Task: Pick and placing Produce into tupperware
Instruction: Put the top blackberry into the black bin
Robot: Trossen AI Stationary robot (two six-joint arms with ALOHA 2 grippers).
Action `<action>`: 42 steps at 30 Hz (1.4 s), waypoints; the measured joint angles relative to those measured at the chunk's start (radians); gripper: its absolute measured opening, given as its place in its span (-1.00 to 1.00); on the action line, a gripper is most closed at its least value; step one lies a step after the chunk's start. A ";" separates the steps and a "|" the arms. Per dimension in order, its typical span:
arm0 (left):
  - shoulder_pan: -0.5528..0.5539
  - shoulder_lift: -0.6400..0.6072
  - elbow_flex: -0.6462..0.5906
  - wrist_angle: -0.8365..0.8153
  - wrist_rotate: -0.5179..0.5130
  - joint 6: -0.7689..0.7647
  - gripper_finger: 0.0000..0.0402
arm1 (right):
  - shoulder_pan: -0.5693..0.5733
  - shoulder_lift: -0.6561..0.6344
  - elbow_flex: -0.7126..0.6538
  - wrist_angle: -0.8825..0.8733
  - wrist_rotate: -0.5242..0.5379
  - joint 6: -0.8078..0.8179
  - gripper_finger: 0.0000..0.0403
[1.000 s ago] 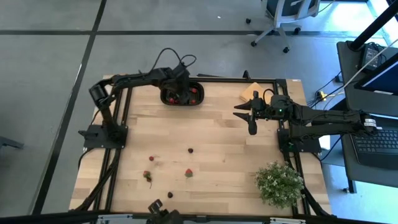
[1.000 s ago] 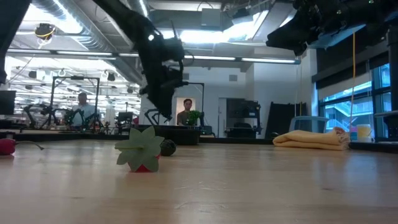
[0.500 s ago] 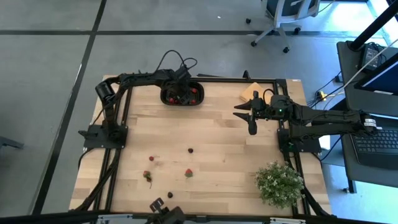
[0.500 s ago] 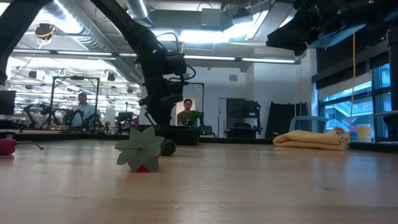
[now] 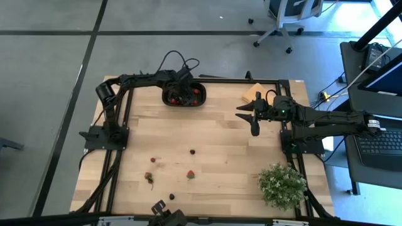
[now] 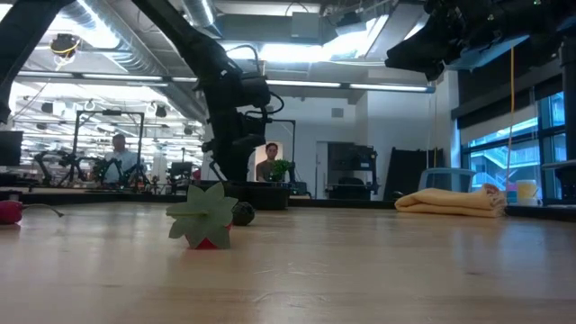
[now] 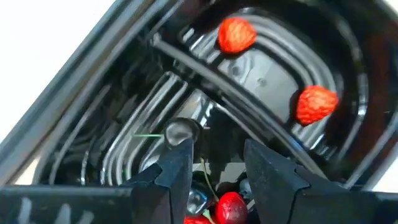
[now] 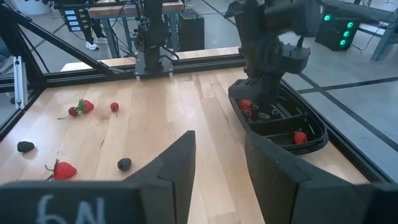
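Left gripper point(image 7: 214, 165) hangs inside the tupperware point(image 5: 201, 94), fingers apart and empty; the right gripper point(image 5: 254, 119), also parted, waits well beside it. Several berries point(image 7: 235, 34) are in already; I'd judge six loose pieces point(image 5: 190, 174) remain well away from it.

From above, the left end effector point(image 5: 180, 91) hides much of the tupperware point(image 5: 198, 98); its contents are perhaps too small to count.

The right gripper point(image 8: 217, 163) is hovering above the wooden table point(image 8: 161, 118) with its two dark fingers point(image 8: 177, 165) standing apart. Farther off, the left gripper point(image 8: 264, 74) is reaching down into the black tupperware point(image 8: 314, 140), which is holding red strawberries point(image 8: 300, 137). Loose produce point(image 8: 84, 107) is lying scattered on the wood, well apart from the container.
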 joint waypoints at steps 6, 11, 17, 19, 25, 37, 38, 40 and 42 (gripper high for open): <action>0.000 -0.123 0.000 -0.008 0.059 0.075 -0.31 | 0.000 0.000 0.000 0.000 0.000 0.001 -0.30; -0.015 -0.261 0.000 -0.057 0.214 0.082 -0.23 | 0.000 0.000 0.000 0.000 0.000 0.024 -0.30; -0.125 -0.350 0.001 -0.083 0.398 0.129 0.08 | 0.000 0.000 0.000 0.000 0.000 0.023 -0.30; -0.185 -0.354 0.001 -0.085 0.400 0.158 0.17 | 0.000 0.000 0.000 0.000 0.000 0.024 -0.30; -0.346 -0.342 0.001 -0.085 0.382 0.157 0.29 | 0.000 0.000 0.000 -0.003 0.000 0.027 -0.30; -0.538 -0.302 -0.202 0.116 0.292 0.135 0.27 | 0.000 0.011 0.000 -0.009 0.000 0.028 -0.30; -0.554 -0.291 -0.216 0.184 0.286 0.130 0.27 | 0.000 0.013 0.000 -0.012 0.000 0.028 -0.30; -0.584 -0.287 -0.248 0.228 0.253 0.129 0.27 | 0.000 0.020 0.000 -0.006 0.000 0.027 -0.30; -0.610 -0.263 -0.262 0.279 0.210 0.129 0.27 | 0.000 0.025 0.000 -0.013 0.000 0.029 -0.30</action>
